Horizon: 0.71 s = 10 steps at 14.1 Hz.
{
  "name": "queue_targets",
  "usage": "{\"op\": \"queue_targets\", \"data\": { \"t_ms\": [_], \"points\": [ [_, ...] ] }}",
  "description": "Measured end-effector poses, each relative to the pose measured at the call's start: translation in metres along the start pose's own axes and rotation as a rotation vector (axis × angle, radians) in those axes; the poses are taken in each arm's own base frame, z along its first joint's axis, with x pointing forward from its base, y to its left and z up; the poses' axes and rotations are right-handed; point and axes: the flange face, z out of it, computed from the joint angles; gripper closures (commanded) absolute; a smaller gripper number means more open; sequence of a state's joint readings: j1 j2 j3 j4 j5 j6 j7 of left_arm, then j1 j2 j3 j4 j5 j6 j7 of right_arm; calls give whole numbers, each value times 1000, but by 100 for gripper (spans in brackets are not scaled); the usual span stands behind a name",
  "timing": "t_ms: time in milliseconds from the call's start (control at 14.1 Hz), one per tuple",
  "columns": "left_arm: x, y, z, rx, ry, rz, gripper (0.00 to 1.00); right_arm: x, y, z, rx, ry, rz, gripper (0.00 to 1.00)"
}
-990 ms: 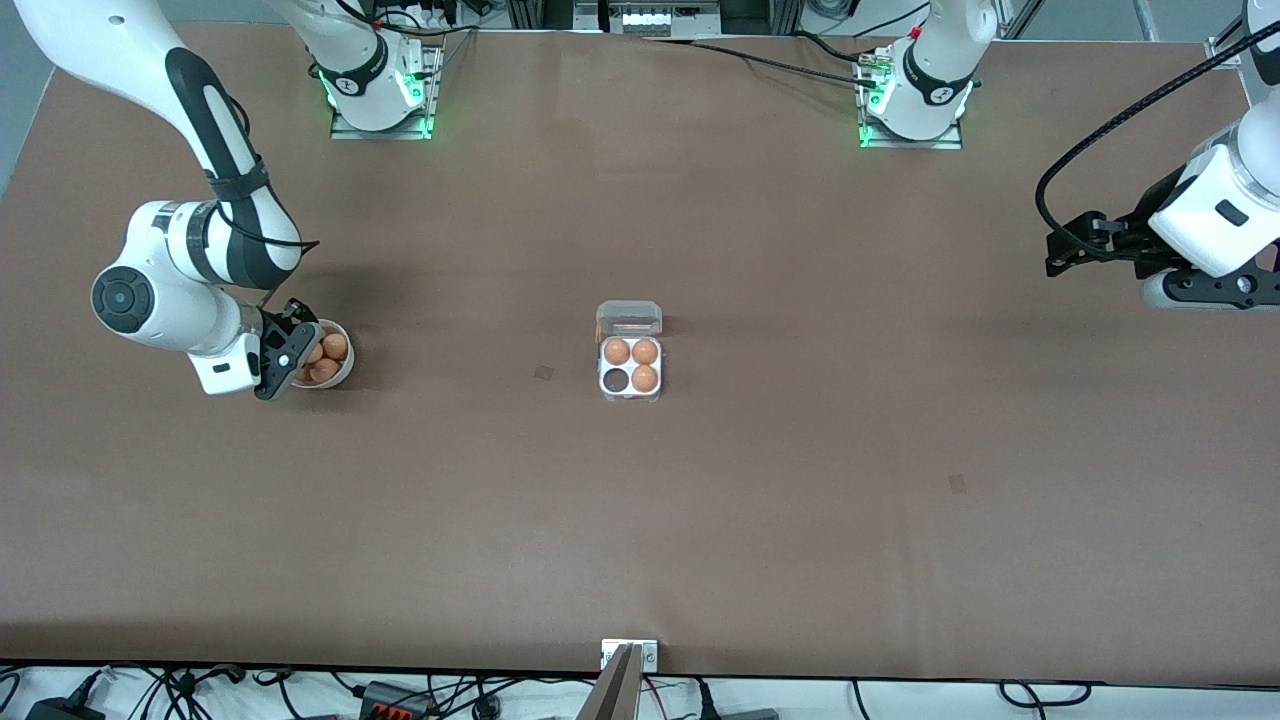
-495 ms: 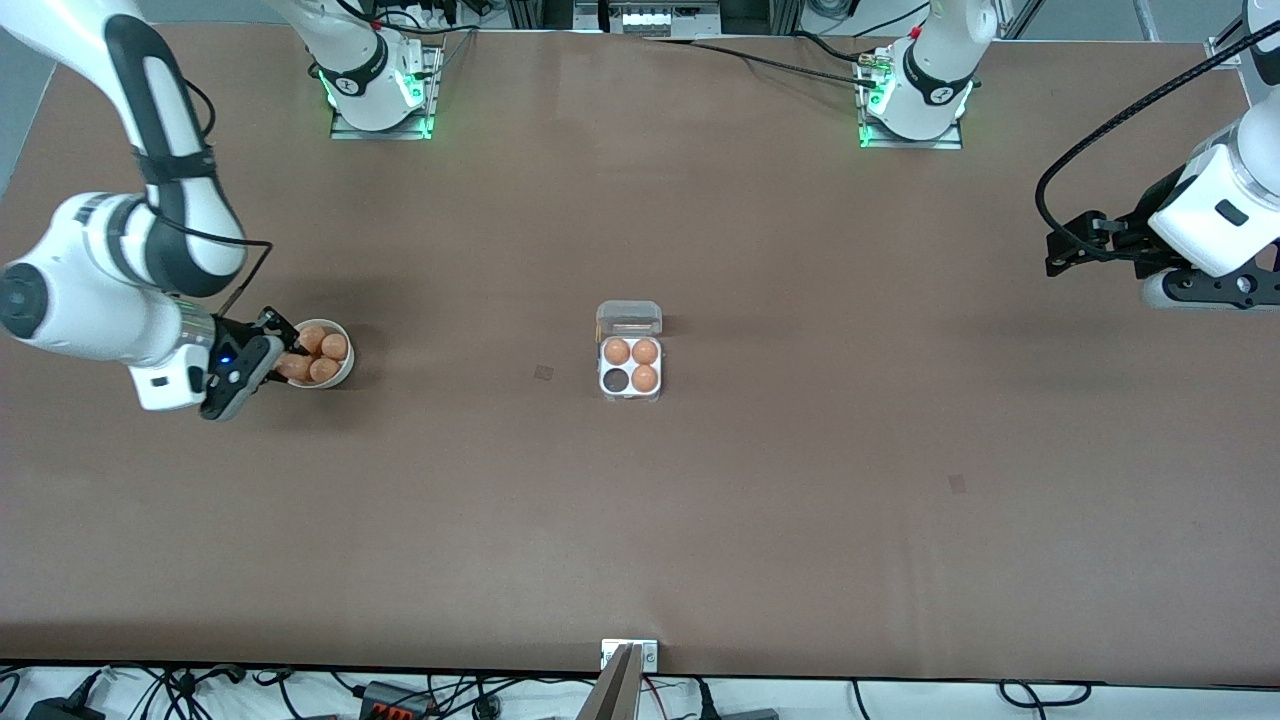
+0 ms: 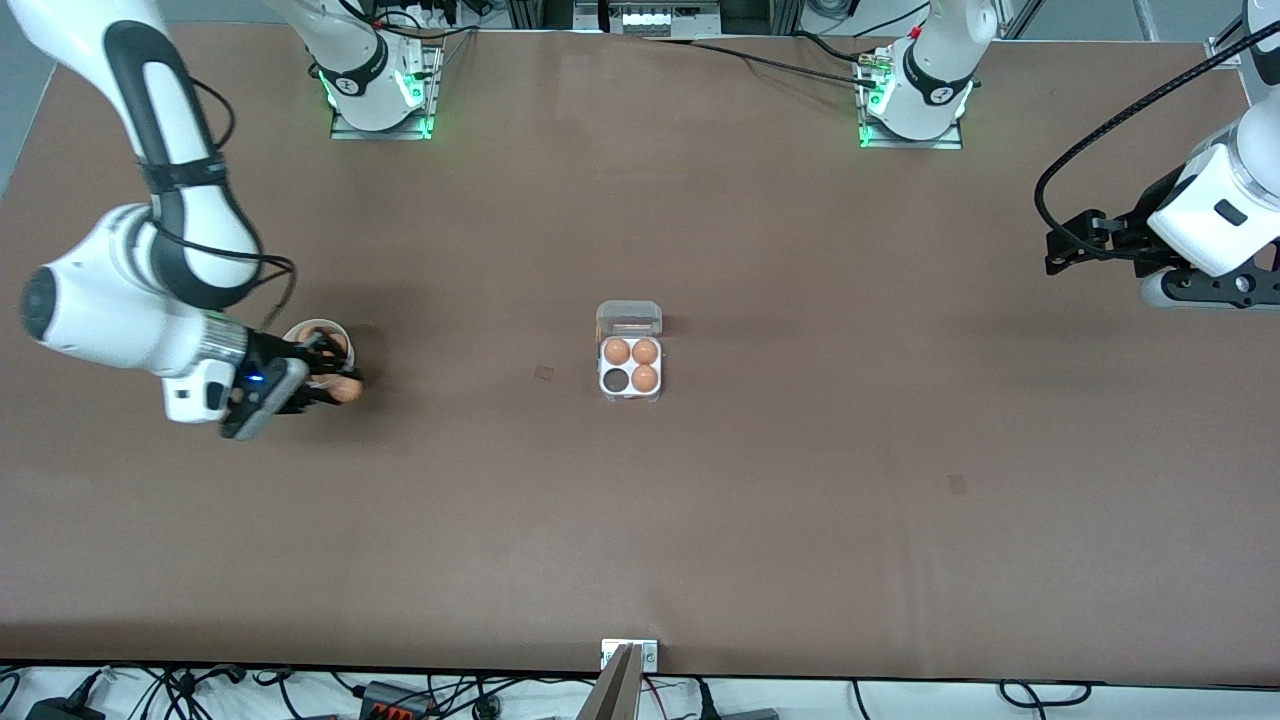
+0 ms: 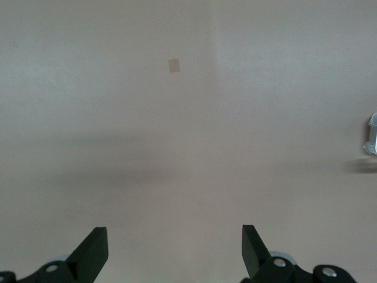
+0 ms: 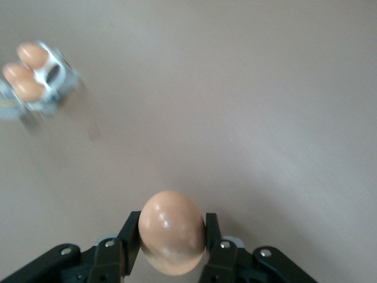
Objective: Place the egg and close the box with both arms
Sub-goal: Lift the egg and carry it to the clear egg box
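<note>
Right gripper [image 3: 335, 385] has lifted an egg [image 3: 345, 390] off the bowl [image 3: 300, 330].
Fingers clamp it, mid-left of frame; box [image 3: 630, 365] lies open at centre, one cell empty; left gripper [image 3: 1065, 250] waits, fingers apart.

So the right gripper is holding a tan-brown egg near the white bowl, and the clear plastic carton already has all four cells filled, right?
Not quite: the clear plastic carton holds three eggs, with one cell empty, as the front view shows. The right gripper does hold a tan-brown egg near the white bowl.

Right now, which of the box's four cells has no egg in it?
The dark cell of the box, on the row nearer the front camera, toward the right arm's end. The other three cells hold eggs.
</note>
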<state>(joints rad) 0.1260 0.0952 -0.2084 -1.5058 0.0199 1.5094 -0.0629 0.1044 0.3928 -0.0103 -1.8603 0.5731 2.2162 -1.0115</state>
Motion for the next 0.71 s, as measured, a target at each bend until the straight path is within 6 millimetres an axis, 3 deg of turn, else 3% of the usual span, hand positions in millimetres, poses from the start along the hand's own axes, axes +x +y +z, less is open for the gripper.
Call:
{"op": "queue_targets", "data": {
  "t_ms": [354, 566, 707],
  "points": [
    [0, -1, 0, 0, -1, -2, 0, 49, -61, 60, 41, 61, -17, 89],
    [0, -2, 0, 0, -1, -3, 0, 86, -103, 85, 57, 88, -76, 89],
    [0, -2, 0, 0, -1, -3, 0, 101, -129, 105, 54, 110, -94, 89]
  ]
}}
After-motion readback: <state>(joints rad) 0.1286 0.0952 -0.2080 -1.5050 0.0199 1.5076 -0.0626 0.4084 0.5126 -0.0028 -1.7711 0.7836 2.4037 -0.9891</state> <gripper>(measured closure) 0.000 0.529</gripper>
